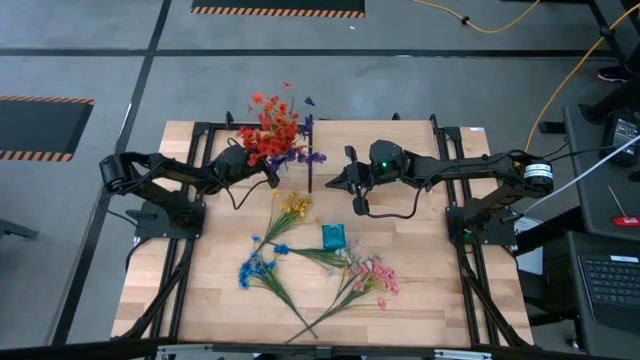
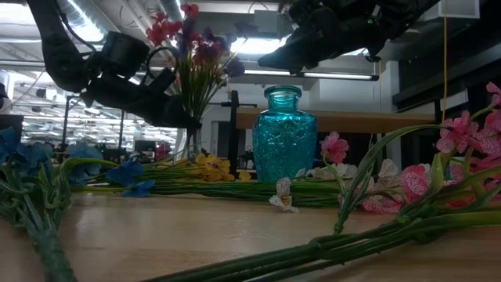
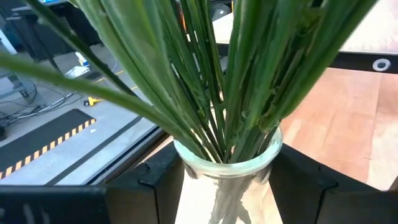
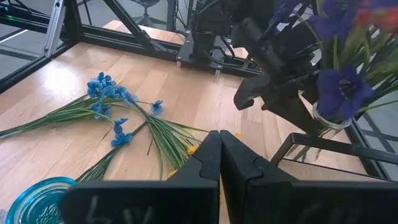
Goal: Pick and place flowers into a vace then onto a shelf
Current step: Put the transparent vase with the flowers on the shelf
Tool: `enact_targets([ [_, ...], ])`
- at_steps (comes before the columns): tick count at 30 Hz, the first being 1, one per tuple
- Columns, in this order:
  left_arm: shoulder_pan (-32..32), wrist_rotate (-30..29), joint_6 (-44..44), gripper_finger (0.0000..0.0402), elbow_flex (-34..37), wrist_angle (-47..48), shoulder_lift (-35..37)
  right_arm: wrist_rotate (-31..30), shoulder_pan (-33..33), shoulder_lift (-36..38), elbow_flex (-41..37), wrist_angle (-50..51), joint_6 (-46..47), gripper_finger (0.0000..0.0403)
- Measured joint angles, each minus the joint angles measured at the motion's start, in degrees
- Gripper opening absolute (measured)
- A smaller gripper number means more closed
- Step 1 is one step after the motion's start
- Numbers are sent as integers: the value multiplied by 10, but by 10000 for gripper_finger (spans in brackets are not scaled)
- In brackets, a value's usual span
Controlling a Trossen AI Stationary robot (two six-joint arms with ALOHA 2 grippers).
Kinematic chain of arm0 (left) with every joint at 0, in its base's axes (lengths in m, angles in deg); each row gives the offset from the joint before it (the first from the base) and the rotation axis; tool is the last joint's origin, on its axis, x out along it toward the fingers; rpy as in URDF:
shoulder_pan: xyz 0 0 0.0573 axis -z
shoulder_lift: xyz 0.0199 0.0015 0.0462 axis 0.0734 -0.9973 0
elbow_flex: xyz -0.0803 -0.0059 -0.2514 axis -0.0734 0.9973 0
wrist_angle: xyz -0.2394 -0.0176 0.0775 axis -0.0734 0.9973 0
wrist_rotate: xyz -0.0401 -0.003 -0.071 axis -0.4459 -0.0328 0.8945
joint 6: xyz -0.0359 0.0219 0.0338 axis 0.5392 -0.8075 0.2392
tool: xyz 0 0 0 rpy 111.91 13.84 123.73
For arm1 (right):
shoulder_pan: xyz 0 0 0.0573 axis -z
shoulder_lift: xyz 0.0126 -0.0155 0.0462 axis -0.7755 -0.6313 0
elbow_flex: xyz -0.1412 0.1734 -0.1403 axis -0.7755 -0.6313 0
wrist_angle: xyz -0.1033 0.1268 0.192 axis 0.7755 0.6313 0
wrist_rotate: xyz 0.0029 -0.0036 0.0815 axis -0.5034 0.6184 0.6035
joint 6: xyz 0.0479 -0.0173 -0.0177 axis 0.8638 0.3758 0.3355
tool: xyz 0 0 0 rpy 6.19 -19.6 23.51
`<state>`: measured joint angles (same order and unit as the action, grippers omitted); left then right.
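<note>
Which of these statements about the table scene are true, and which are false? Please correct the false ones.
1. The clear glass vase holds green stems. True.
2. The left gripper has a finger on each side of that vase. True.
3. The teal vase holds flowers. False: it is empty.
4. The right gripper is open. False: it is shut and holds nothing.
5. The blue flowers lie on the table. True.

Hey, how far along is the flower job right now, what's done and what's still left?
Done: red and purple flowers already stand in a clear glass vase. In hand: the left gripper has its fingers on either side of that vase, near the shelf. The right gripper is shut and empty. Left: yellow, blue and pink stems lie on the table around an empty teal vase.
</note>
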<state>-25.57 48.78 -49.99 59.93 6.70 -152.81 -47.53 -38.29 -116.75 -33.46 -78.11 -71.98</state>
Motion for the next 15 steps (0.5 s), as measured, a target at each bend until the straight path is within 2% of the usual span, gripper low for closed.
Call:
enact_targets([
  [4, 0, 0, 3, 191, 1, 20, 39, 0, 0, 0, 0, 0, 0, 4],
  [8, 0, 0, 10, 191, -1, 82, 100, 0, 0, 0, 0, 0, 0, 4],
  [15, 0, 6, 11, 191, -68, 290, 221, 0, 0, 4, 0, 3, 1, 4],
])
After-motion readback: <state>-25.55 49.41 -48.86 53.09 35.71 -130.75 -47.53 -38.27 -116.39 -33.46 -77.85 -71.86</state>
